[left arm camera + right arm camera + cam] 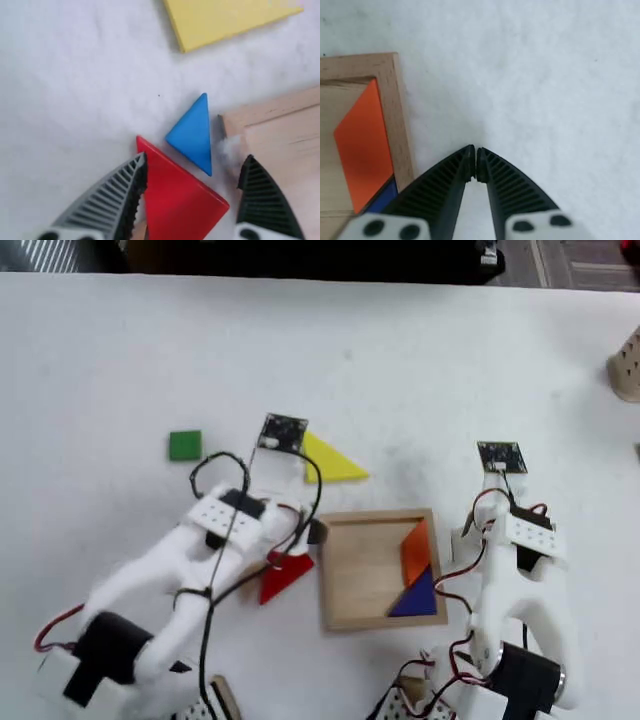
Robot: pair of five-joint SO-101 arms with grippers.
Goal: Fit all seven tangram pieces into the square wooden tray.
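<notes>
— What lies farthest left on the table (400,350)?

— A green square (185,445), flat and alone, well apart from the other pieces.

— And the left arm?

— It slants in from the near-left corner. The left gripper (195,159) has its jaws spread wide, low over the table. The red triangle (180,200) lies flat between them, with the grey fingertip (135,175) at one of its edges. I cannot tell whether that fingertip touches it.

— Is anything else close by?

— A small light blue triangle (192,135) lies just beyond the red one's upper edge and just beside the corner of the wooden tray (385,621). Farther back is a yellow triangle (333,460), flat on the table and apart from the tray.

— So what is inside the tray?

— Two pieces, both on its right side. An orange piece (415,548) lies against the right wall. A dark blue triangle (417,595) fills the near-right corner and touches the orange one. The rest of the floor is bare wood.

— And the right arm?

— The right gripper (474,164) hangs over bare table just outside the tray's right wall. Its two black fingertips are pressed together, with nothing between them.
</notes>
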